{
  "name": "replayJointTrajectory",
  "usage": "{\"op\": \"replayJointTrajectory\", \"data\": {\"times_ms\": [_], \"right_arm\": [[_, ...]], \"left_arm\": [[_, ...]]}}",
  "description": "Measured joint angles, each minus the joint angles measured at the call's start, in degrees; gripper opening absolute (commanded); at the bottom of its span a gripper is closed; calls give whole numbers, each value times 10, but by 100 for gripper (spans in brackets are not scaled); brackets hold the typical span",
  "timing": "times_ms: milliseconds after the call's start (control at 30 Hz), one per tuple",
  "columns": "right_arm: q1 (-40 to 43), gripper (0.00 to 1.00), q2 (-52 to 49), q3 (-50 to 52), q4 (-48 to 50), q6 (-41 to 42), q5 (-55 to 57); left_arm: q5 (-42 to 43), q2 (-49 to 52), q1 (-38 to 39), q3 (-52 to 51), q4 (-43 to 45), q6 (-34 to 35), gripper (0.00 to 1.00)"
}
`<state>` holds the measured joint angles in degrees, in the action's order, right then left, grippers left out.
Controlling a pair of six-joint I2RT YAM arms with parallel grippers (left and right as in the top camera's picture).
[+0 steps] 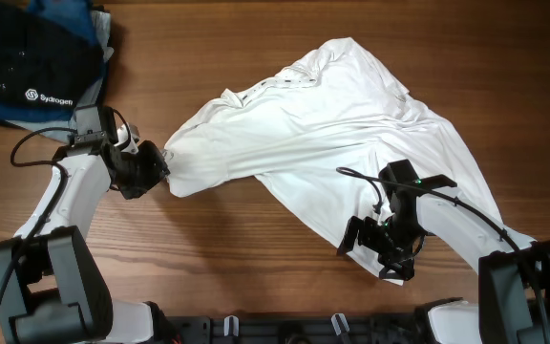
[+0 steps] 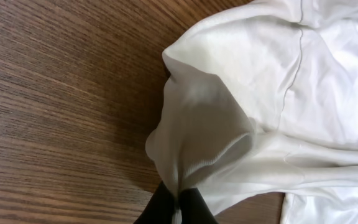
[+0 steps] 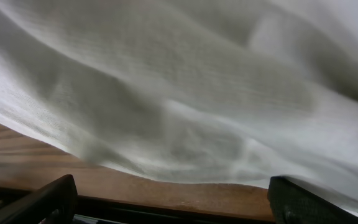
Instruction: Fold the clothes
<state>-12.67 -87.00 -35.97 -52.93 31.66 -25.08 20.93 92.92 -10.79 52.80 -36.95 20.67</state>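
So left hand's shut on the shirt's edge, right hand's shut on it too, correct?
Not quite: the right hand is open, its fingers wide apart, as the right wrist view shows. The left hand is shut on the shirt.

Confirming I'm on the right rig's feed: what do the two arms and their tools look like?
Both arms have white shells with black joints and chunky black bases. The left arm has a looping black cable near its wrist. The right arm has a thin black cable and a small green light. The left tool and right tool are black with blocky dark fingers.
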Motion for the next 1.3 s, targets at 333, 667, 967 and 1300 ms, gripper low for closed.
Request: {"op": "replayJointTrajectory", "data": {"times_ms": [333,667,967,1300], "right_arm": [[35,96,8,-35,-75,-43,30],[35,100,73,-118,-197,-60,50],[35,100,76,-114,-230,-60,31],[49,87,76,-114,-201,-60,-4]], "left_arm": [[0,0,0,0,1,0,4],[0,0,0,0,1,0,4],[0,0,0,0,1,-2,4],[0,0,0,0,1,-4,4]]}}
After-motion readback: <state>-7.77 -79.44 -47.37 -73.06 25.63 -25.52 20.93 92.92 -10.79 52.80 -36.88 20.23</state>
